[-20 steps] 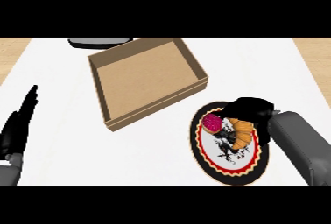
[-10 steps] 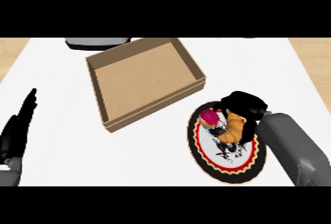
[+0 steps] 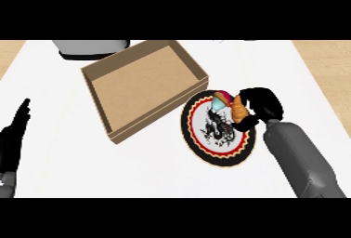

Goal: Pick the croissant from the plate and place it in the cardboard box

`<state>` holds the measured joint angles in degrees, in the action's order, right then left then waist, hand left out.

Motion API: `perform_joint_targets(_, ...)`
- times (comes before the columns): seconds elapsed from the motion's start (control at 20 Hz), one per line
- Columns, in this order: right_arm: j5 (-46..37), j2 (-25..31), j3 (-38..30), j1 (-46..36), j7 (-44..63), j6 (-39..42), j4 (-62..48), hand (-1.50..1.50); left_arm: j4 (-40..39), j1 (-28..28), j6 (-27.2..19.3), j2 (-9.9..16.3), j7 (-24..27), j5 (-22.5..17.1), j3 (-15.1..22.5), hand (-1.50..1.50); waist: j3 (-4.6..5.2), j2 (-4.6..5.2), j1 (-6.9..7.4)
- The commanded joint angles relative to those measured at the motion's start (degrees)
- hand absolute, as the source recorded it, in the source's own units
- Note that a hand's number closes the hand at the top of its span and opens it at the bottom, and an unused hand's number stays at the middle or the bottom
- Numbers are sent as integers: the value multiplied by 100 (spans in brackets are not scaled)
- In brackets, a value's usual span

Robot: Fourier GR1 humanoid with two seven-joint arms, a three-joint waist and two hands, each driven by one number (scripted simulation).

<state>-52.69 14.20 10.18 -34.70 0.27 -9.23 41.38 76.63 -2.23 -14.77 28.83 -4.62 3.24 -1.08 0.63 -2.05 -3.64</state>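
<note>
We note the right hand [image 3: 260,106] at the upper right rim of the plate [image 3: 205,151], its black fingers curled round the croissant [image 3: 238,108], which shows as an orange strip against the hand's left side. The croissant sits over the plate's upper right edge, partly hidden by the hand; we cannot tell whether it touches the plate or is lifted off it. Just left of it, at the plate's top, we see a small pink and pale blue item [image 3: 219,100] that we cannot identify. The plate has a black and red scalloped border and a dark pattern in its white middle. The cardboard box [image 3: 123,128] lies open just beside the plate's upper left, its near corner close to the rim. The left hand [image 3: 14,137] rests at the left edge, fingers straight and pointing up, holding nothing. A grey object [image 3: 90,48] stands behind the box.
</note>
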Motion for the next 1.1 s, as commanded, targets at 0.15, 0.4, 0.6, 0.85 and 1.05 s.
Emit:
perform_joint_targets(0.15, -852, -486, 316, -93, 2255, -718, 1771, 150, -217, -90, -71, -122, 80, 75, 9, 0, -30, 31, -67)
perform_joint_targets(0.4, -1519, -644, 909, 194, 2953, -329, 3432, 150, -220, -151, 9, -206, 162, 142, 83, 0, -54, 135, 169)
perform_joint_targets(0.6, -1484, -1021, 991, -351, 3563, 841, 4229, 150, -324, -455, 292, -39, 91, 61, -60, 0, -58, 173, 278)
perform_joint_targets(0.85, -776, -1406, 749, -1203, 3662, 468, 3598, 150, -250, -364, 141, -310, 192, 294, 94, 0, -62, 216, 438)
perform_joint_targets(1.05, -282, -1415, 551, -2074, 3955, -15, 2631, 150, -58, -526, 179, -390, -135, 326, 122, 0, -63, 223, 486)
